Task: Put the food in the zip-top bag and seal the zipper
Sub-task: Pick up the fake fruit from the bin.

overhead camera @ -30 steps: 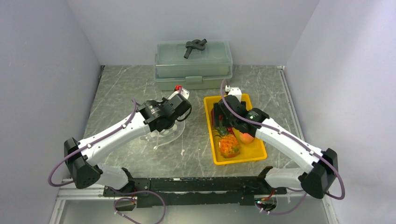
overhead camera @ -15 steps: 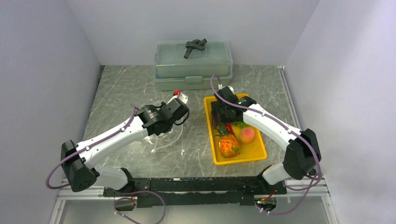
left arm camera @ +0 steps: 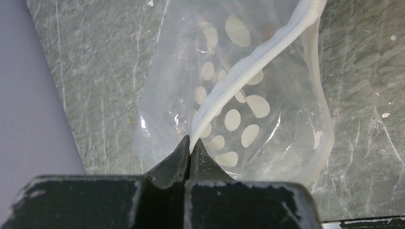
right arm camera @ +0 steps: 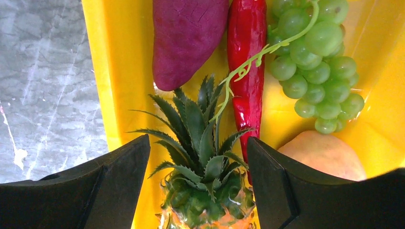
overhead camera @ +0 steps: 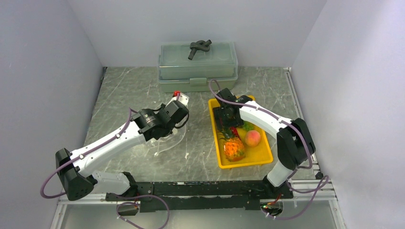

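1. Grey marbled tabletop (overhead camera: 124,90) carries everything. Left of centre in the overhead view lies the clear, crinkly plastic zip-top bag (left arm camera: 248,119), with pale oval spots on its film and no food inside that I can make out.
2. Its thin whitish translucent zipper (left arm camera: 260,59) runs from lower centre to upper right of the left wrist view. The left gripper (left arm camera: 189,143) is clenched on the near end of that strip, jaws pinched tight together.
3. All the food I can see sits in the yellow rectangular plastic tray (right arm camera: 102,71), right of the bag:
   - an orange toy pineapple (right arm camera: 205,200) with a green crown, low in the right wrist view
   - a purple sweet potato (right arm camera: 186,38) at upper left
   - a red chili (right arm camera: 246,62) beside it
   - green grapes (right arm camera: 315,52) at upper right
   - a pink-orange peach (right arm camera: 325,155) at lower right
4. The right gripper (right arm camera: 197,143) is spread wide and grasps nothing, with the pineapple's crown framed between its fingers.
5. To my eye this is the picking step, with one arm holding the mouth and the other choosing a first piece. Next it would need to drop, close on the pineapple, and carry it left into the bag's mouth.
6. Further back, a grey-green lidded box (overhead camera: 198,67) stands at top centre against the wall.
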Robot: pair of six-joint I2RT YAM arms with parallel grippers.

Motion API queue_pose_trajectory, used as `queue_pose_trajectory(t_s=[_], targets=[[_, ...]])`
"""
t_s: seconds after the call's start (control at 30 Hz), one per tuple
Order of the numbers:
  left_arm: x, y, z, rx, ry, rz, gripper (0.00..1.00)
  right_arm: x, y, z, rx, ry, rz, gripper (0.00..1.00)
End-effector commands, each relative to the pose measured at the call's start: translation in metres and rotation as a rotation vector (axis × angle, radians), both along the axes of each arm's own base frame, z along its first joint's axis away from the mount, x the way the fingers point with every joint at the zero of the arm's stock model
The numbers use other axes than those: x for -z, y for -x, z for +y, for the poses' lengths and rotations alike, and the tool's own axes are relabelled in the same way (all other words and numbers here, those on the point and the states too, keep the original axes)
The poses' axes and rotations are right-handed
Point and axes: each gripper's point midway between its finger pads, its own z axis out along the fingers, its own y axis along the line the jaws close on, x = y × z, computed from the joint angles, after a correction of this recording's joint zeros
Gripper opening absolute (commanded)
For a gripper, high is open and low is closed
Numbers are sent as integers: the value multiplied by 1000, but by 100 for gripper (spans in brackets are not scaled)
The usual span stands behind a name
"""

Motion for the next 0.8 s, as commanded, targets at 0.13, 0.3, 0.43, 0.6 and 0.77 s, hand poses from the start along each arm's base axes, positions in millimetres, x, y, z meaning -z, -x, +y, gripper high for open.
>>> queue_pose_trajectory(t_s=[0.13,0.3,0.43,0.6,0.77], targets=[[-9,-3,1,-10,27,-37,0,11,-11,9,-21,-23,19,77],[-7,-4,0,-5,22,-32,0,27,-9,11,-33,-23,59,77],[-6,-4,-1,-2,23,-31,0,33,-5,14,-47,-33,86,72],[-6,-3,-1,-1,21,-30,0,40,3,15,-64,-43,122,65],[-6,-4,-1,-1,20,-29,0,45,10,10,-70,-29,144,55]])
